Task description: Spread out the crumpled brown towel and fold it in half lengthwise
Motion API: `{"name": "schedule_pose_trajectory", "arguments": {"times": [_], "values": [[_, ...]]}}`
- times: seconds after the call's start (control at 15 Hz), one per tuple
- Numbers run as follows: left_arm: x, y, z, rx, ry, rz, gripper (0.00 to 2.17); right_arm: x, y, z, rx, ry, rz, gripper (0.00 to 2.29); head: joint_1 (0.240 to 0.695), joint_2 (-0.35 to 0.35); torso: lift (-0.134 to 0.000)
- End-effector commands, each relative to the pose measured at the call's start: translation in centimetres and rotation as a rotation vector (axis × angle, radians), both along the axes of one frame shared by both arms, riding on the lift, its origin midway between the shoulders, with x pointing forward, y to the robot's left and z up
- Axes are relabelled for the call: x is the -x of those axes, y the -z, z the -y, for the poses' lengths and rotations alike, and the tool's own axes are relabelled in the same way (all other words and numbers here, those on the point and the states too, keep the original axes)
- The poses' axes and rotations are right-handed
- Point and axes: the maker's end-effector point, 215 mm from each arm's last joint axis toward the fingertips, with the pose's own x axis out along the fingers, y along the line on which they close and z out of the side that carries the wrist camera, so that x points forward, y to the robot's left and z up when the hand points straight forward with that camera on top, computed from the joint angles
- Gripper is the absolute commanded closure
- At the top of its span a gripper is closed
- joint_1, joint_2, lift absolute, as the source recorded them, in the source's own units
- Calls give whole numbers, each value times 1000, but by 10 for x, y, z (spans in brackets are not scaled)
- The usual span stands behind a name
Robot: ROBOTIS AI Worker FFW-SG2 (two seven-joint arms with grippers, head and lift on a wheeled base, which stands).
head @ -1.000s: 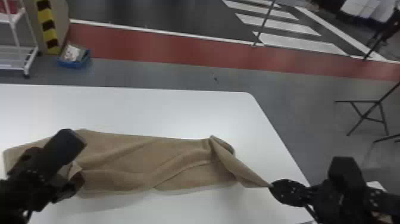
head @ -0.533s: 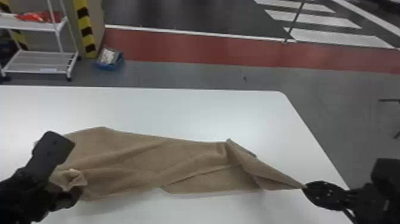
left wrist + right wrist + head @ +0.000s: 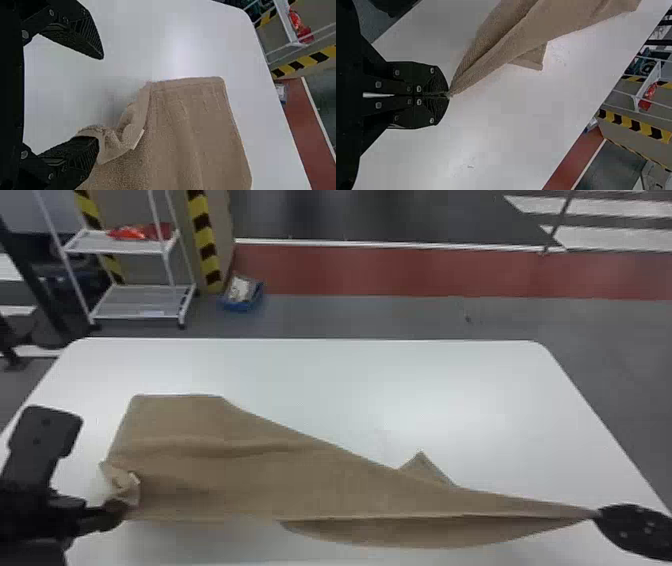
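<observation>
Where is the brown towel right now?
In the head view, the brown towel stretches across the near part of the white table, from the left gripper to the right gripper.

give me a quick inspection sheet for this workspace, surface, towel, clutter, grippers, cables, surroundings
surface: white table, rounded far corners
job's things: brown towel, uneven, with folds and a bunched left end, drawn to a point at its right end
clutter: nothing seen on the table
left gripper: open, bunched towel against one finger
right gripper: shut on the towel's tip
cables: nothing seen
surroundings: white shelf cart with a red item, blue box on the floor
</observation>
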Motion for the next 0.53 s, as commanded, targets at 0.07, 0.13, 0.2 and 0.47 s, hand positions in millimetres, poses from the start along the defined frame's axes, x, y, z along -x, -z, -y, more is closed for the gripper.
{"name": "schedule_pose_trajectory", "arguments": {"times": [0.07, 0.13, 0.2, 0.47], "values": [[10, 6, -23, 29, -67, -15, 245, -1, -8, 28, 40, 35, 7, 1386, 695, -23, -125], [9, 8, -28, 33, -80, -15, 228, -2, -12, 37, 52, 47, 13, 1386, 695, -26, -125], [8, 9, -35, 40, -96, -16, 215, 0, -14, 46, 60, 61, 14, 1386, 695, -29, -125], [-3, 8, -30, 70, 8, 8, 218, 0, -15, 48, 54, 63, 17, 1386, 695, -43, -125]]}}
